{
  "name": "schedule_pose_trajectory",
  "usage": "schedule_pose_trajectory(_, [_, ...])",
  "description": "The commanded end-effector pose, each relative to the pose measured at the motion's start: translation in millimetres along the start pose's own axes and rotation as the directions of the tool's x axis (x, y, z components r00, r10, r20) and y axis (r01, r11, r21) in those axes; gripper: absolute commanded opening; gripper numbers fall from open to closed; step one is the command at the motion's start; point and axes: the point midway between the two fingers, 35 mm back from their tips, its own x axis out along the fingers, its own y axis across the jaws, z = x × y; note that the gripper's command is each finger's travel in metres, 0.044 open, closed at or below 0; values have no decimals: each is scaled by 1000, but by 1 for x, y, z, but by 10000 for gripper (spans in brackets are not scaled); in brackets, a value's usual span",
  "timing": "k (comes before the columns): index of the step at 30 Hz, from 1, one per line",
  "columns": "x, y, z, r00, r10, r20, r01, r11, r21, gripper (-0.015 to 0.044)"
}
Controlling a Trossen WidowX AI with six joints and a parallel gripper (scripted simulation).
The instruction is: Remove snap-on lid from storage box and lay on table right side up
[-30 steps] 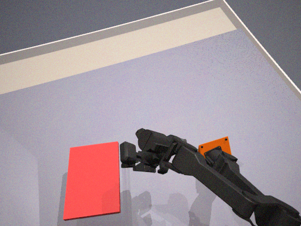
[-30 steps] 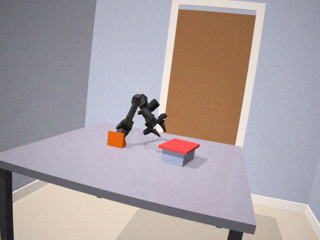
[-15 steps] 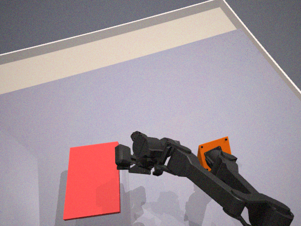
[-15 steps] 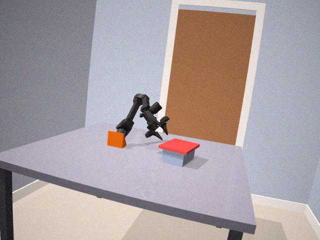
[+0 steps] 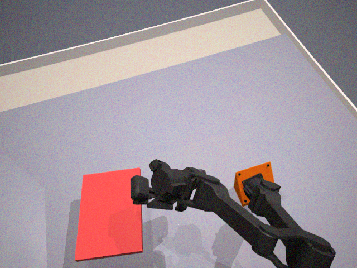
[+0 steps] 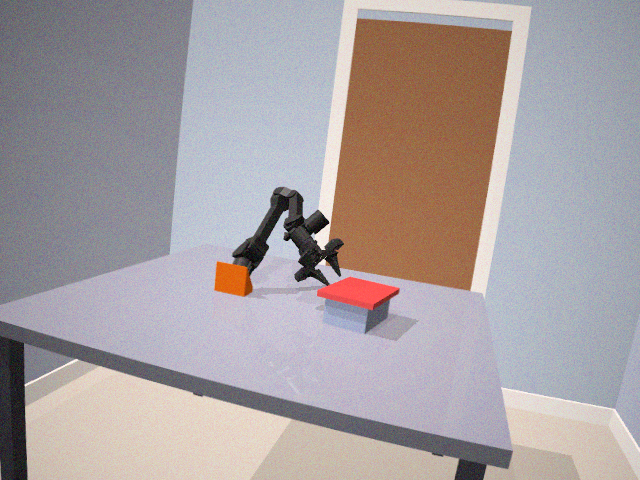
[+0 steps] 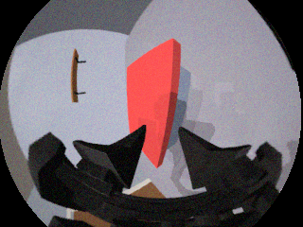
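The red lid (image 5: pixel 106 216) (image 6: pixel 359 292) (image 7: pixel 151 90) lies level on the blue-grey storage box (image 6: pixel 345 316) (image 7: pixel 186 79) and overhangs its walls. In the top view the lid hides the box. My gripper (image 6: pixel 333 279) (image 7: pixel 162 129) is open, with nothing between its fingers. It slants down beside the lid's edge on the robot-base side, with its fingertips close to the height of the lid. In the wrist view the near end of the lid shows between and beyond the fingertips. Whether a fingertip touches the lid, I cannot tell.
The orange block (image 5: pixel 266 173) (image 6: pixel 231 279) stands on the table (image 5: pixel 178 115) (image 6: pixel 206 335) at the arm's base. The arm reaches from there toward the lid. A brown door (image 6: pixel 418 155) in a white frame is in the wall behind the table.
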Motion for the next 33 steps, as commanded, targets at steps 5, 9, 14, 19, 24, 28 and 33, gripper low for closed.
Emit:
schedule_pose_trajectory(5, [15, -4, 0, 1000, -3, -1, 3, 1000, 10, 235])
schedule_pose_trajectory(9, [20, -4, -1, 1000, -1, -4, 1, 1000, 11, 235])
schedule_pose_trajectory(14, [21, -4, -1, 1000, -1, -4, 1, 1000, 12, 156])
schedule_pose_trajectory(19, [21, -4, -1, 1000, -1, -4, 1, 1000, 12, 123])
schedule_pose_trajectory(24, [21, -4, -1, 1000, -1, -4, 1, 1000, 12, 90])
schedule_pose_trajectory(28, [21, -4, -1, 1000, -1, -4, 1, 1000, 12, 0])
schedule_pose_trajectory(33, [20, -3, -2, 1000, 0, -7, 0, 1000, 8, 0])
